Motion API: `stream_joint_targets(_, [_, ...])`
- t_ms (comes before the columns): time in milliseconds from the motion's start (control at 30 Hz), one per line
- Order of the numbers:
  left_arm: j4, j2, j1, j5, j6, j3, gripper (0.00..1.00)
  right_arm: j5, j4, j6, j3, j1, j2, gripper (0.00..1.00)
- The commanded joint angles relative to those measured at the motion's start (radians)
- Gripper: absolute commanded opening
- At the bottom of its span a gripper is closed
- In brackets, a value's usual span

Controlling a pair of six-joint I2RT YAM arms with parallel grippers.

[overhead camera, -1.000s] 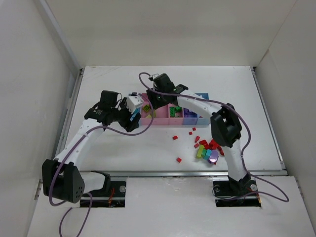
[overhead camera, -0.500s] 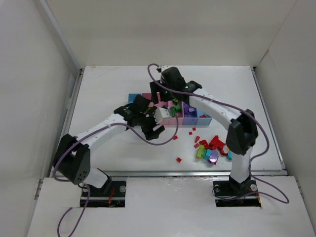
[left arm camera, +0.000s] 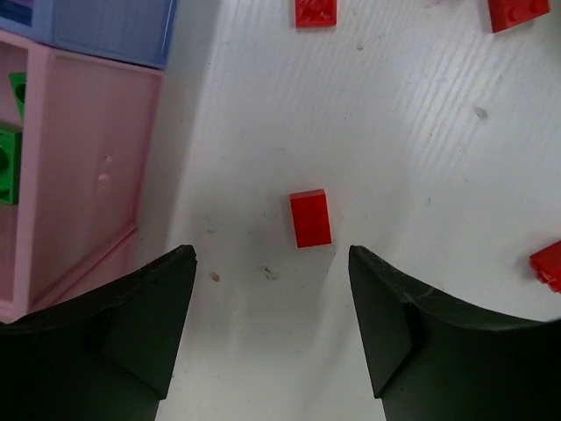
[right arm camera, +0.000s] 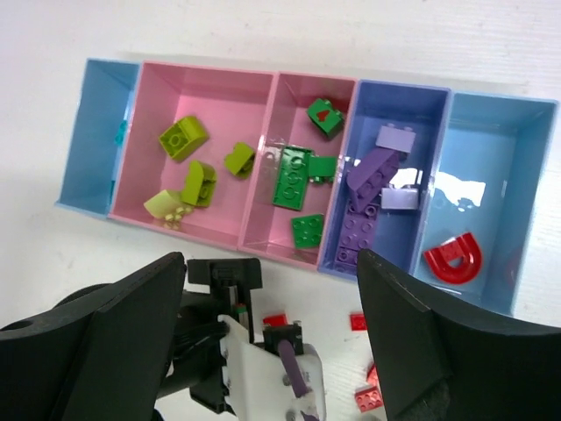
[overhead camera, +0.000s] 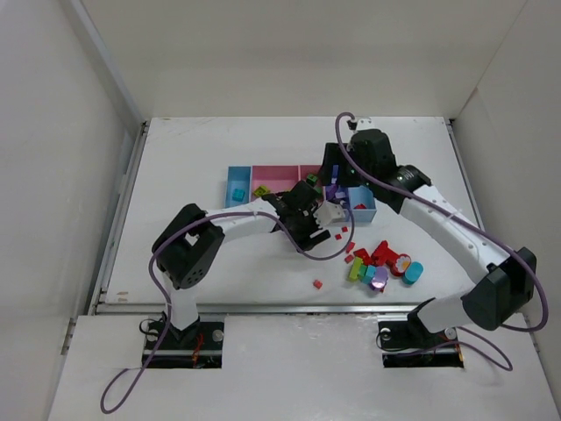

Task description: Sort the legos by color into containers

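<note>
Hovering low just in front of the row of bins [right arm camera: 273, 79], the left gripper [left arm camera: 270, 294] has its jaws spread wide and empty, and a small red brick [left arm camera: 311, 217] lies flat on the table [left arm camera: 421, 132] right between them. That reads as the pick-up step for a red piece. Next move, by my judgement: drop straight down, close on the brick's 2 long sides, then carry it to the light blue bin at the row's right end, where a red arch [right arm camera: 453, 254] already sits. The right gripper [right arm camera: 270, 259] hangs above the row, jaws wide apart too, holding nothing. Inside the row, lime chunks [right arm camera: 184, 136] fill the wide pink bin, green plates [right arm camera: 289, 175] the narrow pink one, purple pieces [right arm camera: 368, 167] the purple-blue one. It's all glossy hard plastic with studded tops, some pieces rounded, against a matte white table with fine ridges. A loose pile [overhead camera: 379, 266] of mixed colours waits in front of the row's right end.
</note>
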Motion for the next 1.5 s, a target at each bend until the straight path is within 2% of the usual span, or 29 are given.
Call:
stream_joint_targets(0, [0.036,-0.007,-0.022,-0.036,-0.027,0.028,0.67,0.035,0.042,0.005,-0.022,-0.020,-0.038,0.84])
stream_joint_targets(267, [0.025,0.087,-0.059,-0.046,-0.079,0.066,0.62,0.025,0.033,-0.029,-0.022,-0.061,-0.047,0.84])
stream_joint_targets(500, [-0.030,0.105,-0.059,-0.068,-0.088,0.066,0.43,0.007,0.024,-0.061,-0.022,-0.103,-0.047,0.84])
stream_joint_targets(567, [-0.052,0.094,-0.059,-0.069,-0.088,0.066,0.43,-0.002,0.024,-0.072,-0.022,-0.103,-0.057,0.84])
stream_joint_targets(700, [-0.052,0.055,-0.050,-0.069,-0.076,0.042,0.54,-0.011,0.024,-0.094,-0.022,-0.112,-0.048,0.84])
stream_joint_targets(800, [-0.063,0.053,-0.050,-0.078,-0.062,0.029,0.55,-0.021,0.024,-0.094,-0.013,-0.121,-0.038,0.84])
stream_joint_targets(967, [-0.102,0.091,-0.050,-0.058,-0.073,0.063,0.39,-0.021,0.024,-0.103,-0.013,-0.121,-0.038,0.84])
stream_joint_targets(1000, [-0.112,0.091,-0.050,-0.047,-0.073,0.063,0.29,-0.021,0.024,-0.103,-0.013,-0.121,-0.038,0.84])
stream_joint_targets(1133, [-0.124,0.102,-0.050,-0.038,-0.082,0.084,0.00,-0.021,0.015,-0.112,-0.003,-0.130,-0.047,0.84])
stream_joint_targets(1300, [-0.159,0.084,-0.050,-0.038,-0.059,0.170,0.00,-0.002,0.015,-0.112,-0.013,-0.153,-0.096,0.85])
stream_joint_targets(1467, [-0.174,0.062,-0.050,0.074,-0.040,0.359,0.00,0.045,0.015,-0.112,-0.034,-0.163,-0.152,0.85])
